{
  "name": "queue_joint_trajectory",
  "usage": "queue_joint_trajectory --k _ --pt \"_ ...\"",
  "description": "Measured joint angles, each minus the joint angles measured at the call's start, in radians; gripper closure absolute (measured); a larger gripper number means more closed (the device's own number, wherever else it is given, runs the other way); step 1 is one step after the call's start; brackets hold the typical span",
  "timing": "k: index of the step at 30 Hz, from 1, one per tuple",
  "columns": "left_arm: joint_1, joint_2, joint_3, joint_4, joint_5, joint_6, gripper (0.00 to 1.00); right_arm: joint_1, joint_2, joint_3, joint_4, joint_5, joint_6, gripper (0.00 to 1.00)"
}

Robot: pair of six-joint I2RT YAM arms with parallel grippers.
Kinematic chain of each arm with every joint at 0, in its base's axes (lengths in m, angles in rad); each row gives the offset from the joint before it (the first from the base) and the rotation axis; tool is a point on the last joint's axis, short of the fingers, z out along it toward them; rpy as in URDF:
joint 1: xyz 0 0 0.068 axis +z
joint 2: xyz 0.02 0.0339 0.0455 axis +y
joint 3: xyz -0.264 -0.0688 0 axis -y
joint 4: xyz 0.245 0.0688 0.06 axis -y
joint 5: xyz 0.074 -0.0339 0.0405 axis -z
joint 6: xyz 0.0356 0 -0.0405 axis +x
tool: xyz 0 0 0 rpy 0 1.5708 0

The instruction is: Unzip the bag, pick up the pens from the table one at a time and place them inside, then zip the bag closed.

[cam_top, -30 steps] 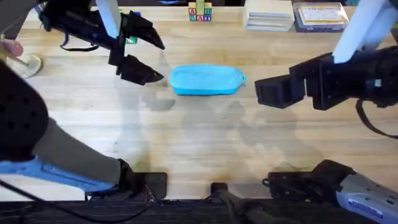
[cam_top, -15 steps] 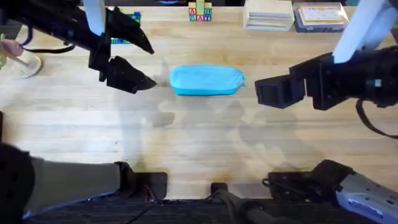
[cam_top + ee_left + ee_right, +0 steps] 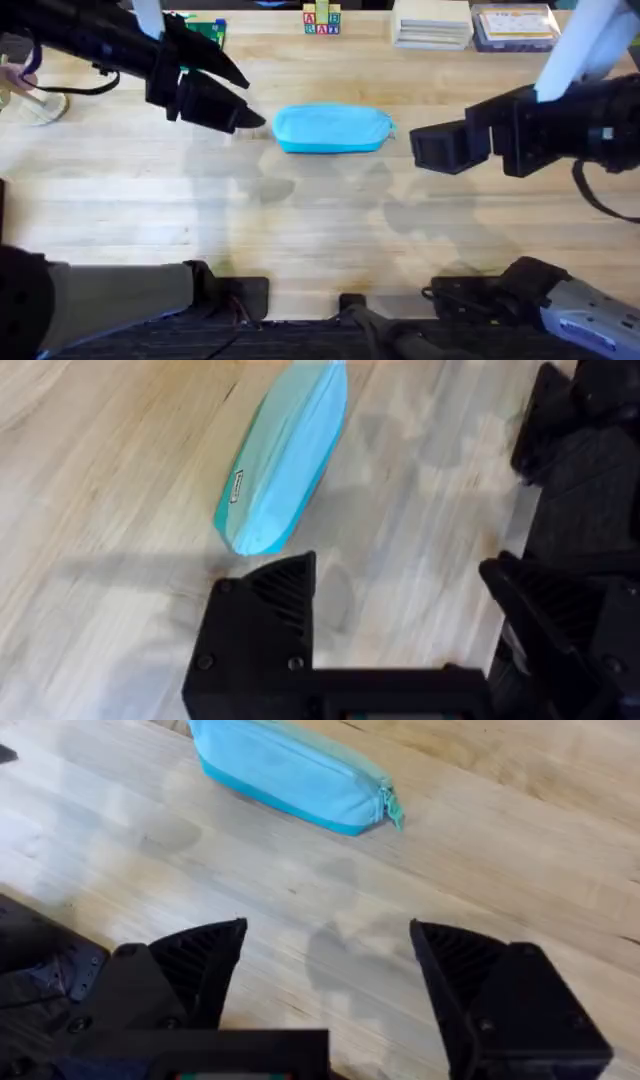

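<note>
The light-blue bag lies on its side in the middle of the wooden table, its zipper closed with the pull tab at its right end. My left gripper hovers open just left of the bag's left end, fingers pointing at it. In the left wrist view the bag lies ahead of the open left gripper. My right gripper hangs open to the right of the bag, a short gap away. The right wrist view shows the bag beyond the empty right gripper. The pens are out of view.
Along the far edge stand small alphabet blocks, a stack of white boxes, a clear plastic box and a green-blue item. A pale round object sits at the far left. Bare wood stretches in front of the bag.
My left arm rose a little and turned, with its fingers still wide open. The right arm and the bag stayed still.
</note>
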Motion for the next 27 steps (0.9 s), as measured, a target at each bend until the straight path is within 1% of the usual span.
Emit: queue_joint_trajectory --k 5,14,16,21,24,27 --pt "0.000 0.000 0.000 0.022 -0.010 -0.129 0.004 0.000 0.000 0.000 0.000 0.000 0.000 0.004" --pt "0.000 0.000 0.000 0.080 -0.095 -0.367 0.002 0.000 0.000 0.000 0.000 0.000 0.000 0.004" --pt "0.000 0.000 0.000 0.083 -0.111 -0.404 0.002 0.000 0.000 0.000 0.000 0.000 0.000 0.004" --pt "0.000 -0.003 -0.004 0.109 -0.133 -0.464 0.002 0.000 0.000 0.000 0.000 0.000 0.000 0.004" --pt "0.000 -0.035 -0.043 0.174 -0.155 -0.519 0.002 0.000 0.000 0.000 0.000 0.000 0.000 0.004" --pt "0.000 -0.108 -0.106 0.244 -0.195 -0.588 0.001 0.000 0.000 0.000 0.000 0.000 0.000 0.004"
